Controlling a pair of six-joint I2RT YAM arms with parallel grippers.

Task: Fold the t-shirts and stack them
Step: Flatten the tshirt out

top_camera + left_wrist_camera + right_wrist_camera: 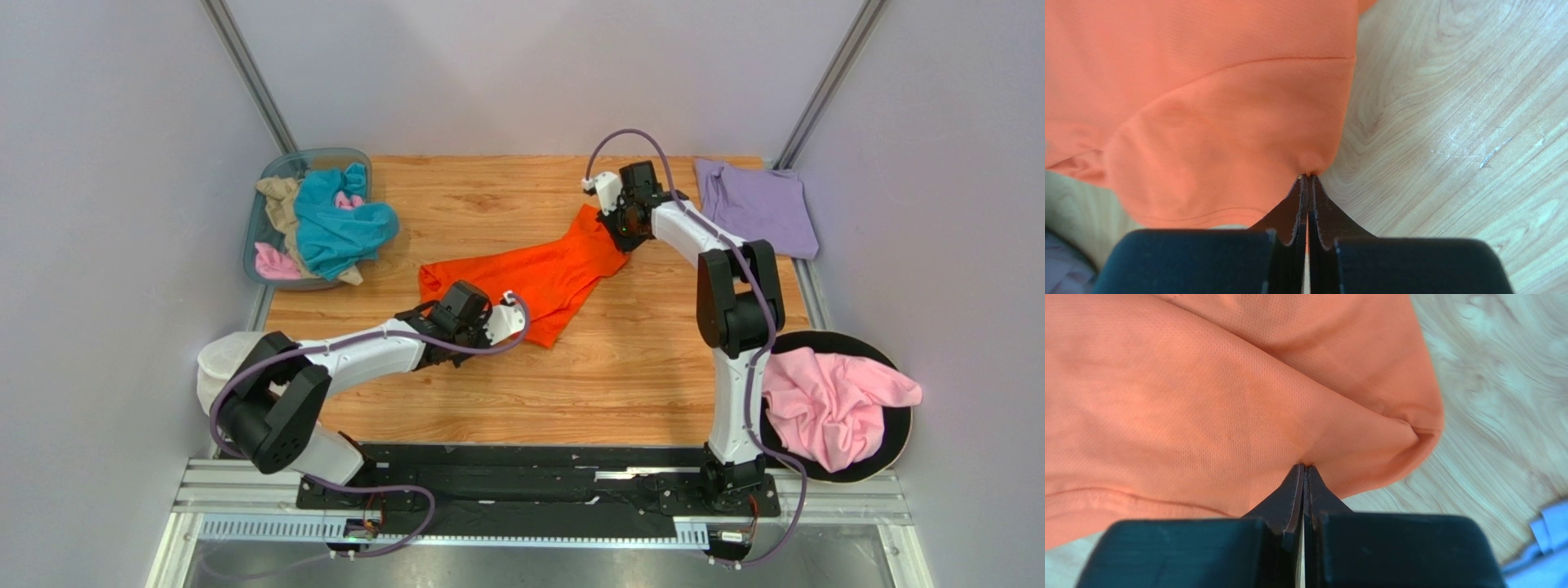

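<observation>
Left gripper, mine: jaws pressed together, pinching a small pucker at the edge of the bright orange short-sleeved cloth t-shirt. My right gripper: jaws likewise closed flat, nipping a fold of the same shirt near its far corner. Shirt lies slantwise mid-table on the pale wooden tabletop, between both hands. Far right corner: pale lavender folded t-shirt, lying flat. Near right edge: crumpled pink t-shirt on a black round tray. Far left: translucent green plastic basket holding a teal t-shirt, a tan t-shirt and a second pink t-shirt, all bunched together
</observation>
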